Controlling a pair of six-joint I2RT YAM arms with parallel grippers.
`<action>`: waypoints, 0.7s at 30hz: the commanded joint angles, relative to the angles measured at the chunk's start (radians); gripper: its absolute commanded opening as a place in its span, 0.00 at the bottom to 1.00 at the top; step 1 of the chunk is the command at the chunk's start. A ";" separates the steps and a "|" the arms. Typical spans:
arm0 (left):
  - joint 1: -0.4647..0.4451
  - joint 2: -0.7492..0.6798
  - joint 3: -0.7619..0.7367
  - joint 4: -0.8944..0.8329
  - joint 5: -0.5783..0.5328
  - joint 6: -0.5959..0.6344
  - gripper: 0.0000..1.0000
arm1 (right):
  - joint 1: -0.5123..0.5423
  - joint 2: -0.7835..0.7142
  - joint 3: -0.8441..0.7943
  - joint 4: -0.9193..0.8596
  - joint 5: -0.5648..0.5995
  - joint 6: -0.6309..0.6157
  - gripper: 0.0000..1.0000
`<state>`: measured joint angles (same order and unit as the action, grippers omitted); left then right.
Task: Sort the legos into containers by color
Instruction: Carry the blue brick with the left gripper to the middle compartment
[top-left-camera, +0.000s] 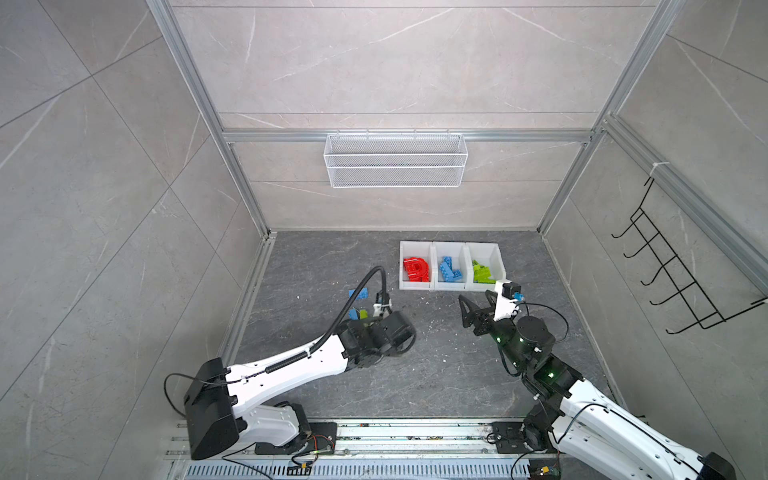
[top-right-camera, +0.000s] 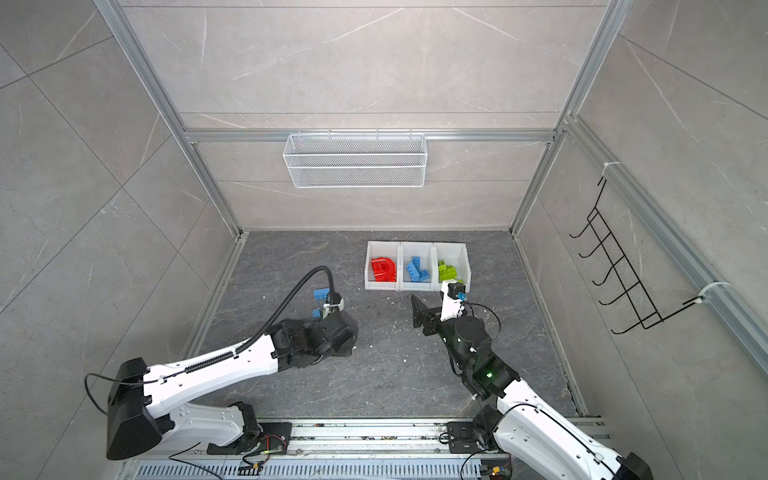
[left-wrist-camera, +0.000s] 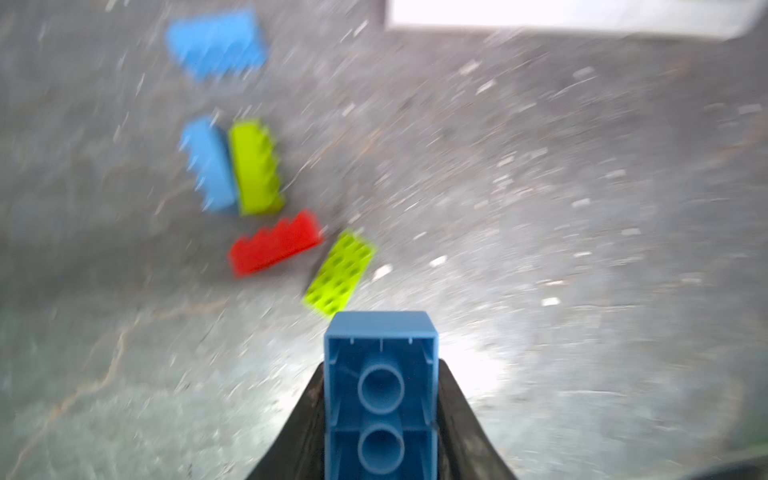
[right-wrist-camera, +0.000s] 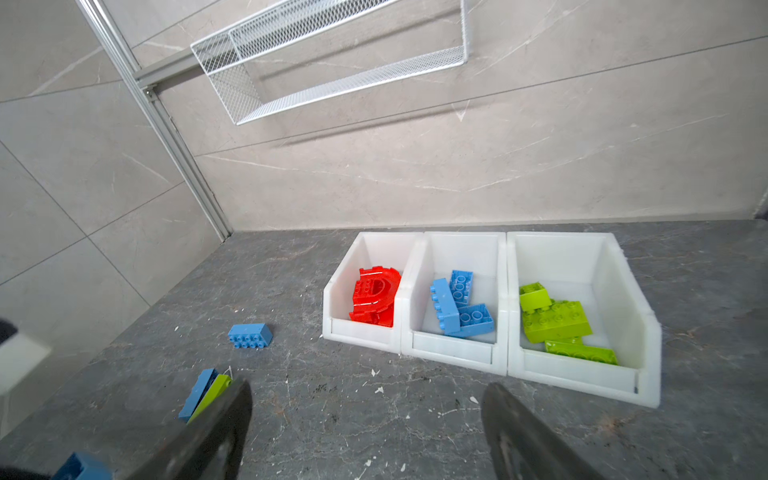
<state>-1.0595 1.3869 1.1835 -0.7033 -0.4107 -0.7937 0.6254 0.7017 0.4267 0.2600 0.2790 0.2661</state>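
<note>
Left pincer (left-wrist-camera: 380, 370) tight on hollow-bottomed blue brick (left-wrist-camera: 380, 419); right pincer (right-wrist-camera: 368, 392) wide apart.

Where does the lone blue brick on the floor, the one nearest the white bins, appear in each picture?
In a top view: lone blue brick on the floor, left of the white bins.
In a top view: the brick, same place.
Left wrist: the brick, blurred, beyond the blue-and-green pair.
Right wrist: the brick, between that pair and the bins.
Shared landmark: the white bins.

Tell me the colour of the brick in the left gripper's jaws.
Blue. The brick shows best in the left wrist view, underside toward the camera.
</note>
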 joint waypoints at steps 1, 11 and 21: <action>0.093 0.141 0.165 0.077 0.106 0.241 0.15 | 0.001 -0.045 -0.034 0.031 0.090 0.023 0.89; 0.284 0.619 0.681 0.182 0.377 0.521 0.10 | 0.000 -0.125 -0.073 0.036 0.179 0.024 0.89; 0.286 0.935 1.029 0.257 0.562 0.657 0.12 | 0.000 -0.103 -0.061 0.041 0.130 0.022 0.89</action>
<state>-0.7662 2.2910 2.1441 -0.4953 0.0528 -0.2066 0.6250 0.5907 0.3645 0.2825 0.4232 0.2771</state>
